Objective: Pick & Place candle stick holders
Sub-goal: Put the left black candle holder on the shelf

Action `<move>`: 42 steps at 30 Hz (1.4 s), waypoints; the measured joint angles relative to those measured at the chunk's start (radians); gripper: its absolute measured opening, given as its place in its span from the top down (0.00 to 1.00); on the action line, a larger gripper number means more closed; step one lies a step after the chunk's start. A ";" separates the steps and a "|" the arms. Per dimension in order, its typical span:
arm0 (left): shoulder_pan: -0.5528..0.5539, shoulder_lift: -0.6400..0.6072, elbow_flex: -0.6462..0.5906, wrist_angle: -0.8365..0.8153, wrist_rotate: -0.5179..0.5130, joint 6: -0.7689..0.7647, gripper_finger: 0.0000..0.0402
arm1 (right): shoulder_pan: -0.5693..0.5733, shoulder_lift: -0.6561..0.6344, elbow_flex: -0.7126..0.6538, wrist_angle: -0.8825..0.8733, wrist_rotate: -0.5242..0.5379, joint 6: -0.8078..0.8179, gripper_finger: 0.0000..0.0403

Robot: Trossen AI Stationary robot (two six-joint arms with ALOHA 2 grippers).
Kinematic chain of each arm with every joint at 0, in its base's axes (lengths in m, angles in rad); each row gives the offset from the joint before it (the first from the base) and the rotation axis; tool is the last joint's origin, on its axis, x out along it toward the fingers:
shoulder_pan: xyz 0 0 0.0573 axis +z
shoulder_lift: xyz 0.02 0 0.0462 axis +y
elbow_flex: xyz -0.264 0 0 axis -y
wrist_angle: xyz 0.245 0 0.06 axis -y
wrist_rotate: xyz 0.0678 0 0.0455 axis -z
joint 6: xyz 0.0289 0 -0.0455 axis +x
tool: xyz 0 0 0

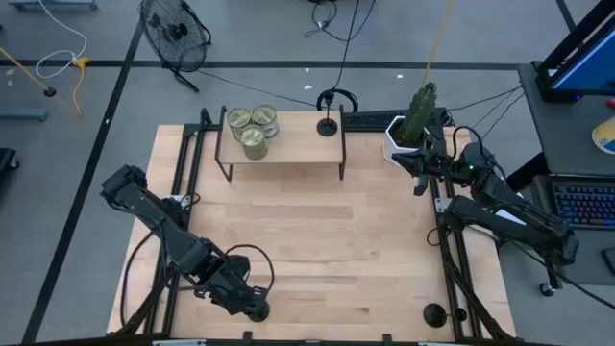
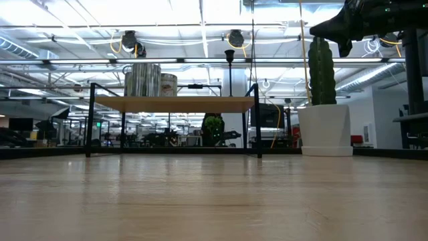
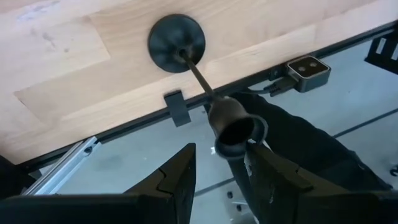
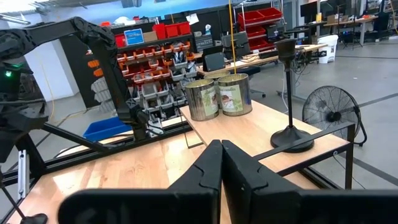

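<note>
One black candle stick holder (image 3: 186, 59) stands upright on its round base (image 3: 177, 40) by the table's near edge. My left gripper (image 3: 221, 168) is open above it, pointing steeply down, a finger on either side of the cup top (image 3: 239, 127). In the high view my left gripper (image 1: 255, 308) hides part of this holder. A second holder (image 1: 328, 125) stands on the far shelf (image 1: 288, 144). A third (image 1: 434, 313) stands at the table's near right corner. My right gripper (image 4: 221, 165) is shut and holds nothing, raised at the table's far right. My left gripper has the cup's rim (image 3: 255, 134) right against one finger (image 3: 273, 180), and I cannot tell whether they touch. A clear gap stays between the cup and the other finger (image 3: 177, 177). The holder's base rests on the table.
Three tin cans (image 1: 252, 127) stand on the shelf's left part. A cactus in a white pot (image 1: 408, 130) stands at the far right, next to my right arm. Bare wood (image 1: 327, 240) fills the table's middle. Black rails run along the table's sides.
</note>
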 joint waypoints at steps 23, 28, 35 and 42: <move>0.005 0.029 0.000 -0.029 0.002 0.024 0.64 | 0.000 0.000 0.000 0.000 0.000 0.000 1.00; 0.005 0.063 0.000 0.009 0.015 0.043 0.64 | 0.000 0.000 0.000 0.002 0.002 0.000 1.00; 0.006 0.063 0.000 0.010 -0.014 0.044 0.68 | 0.000 0.000 0.000 0.002 0.002 0.000 1.00; 0.006 0.063 0.000 -0.004 -0.016 0.051 0.91 | 0.000 0.000 0.000 0.002 0.001 0.000 1.00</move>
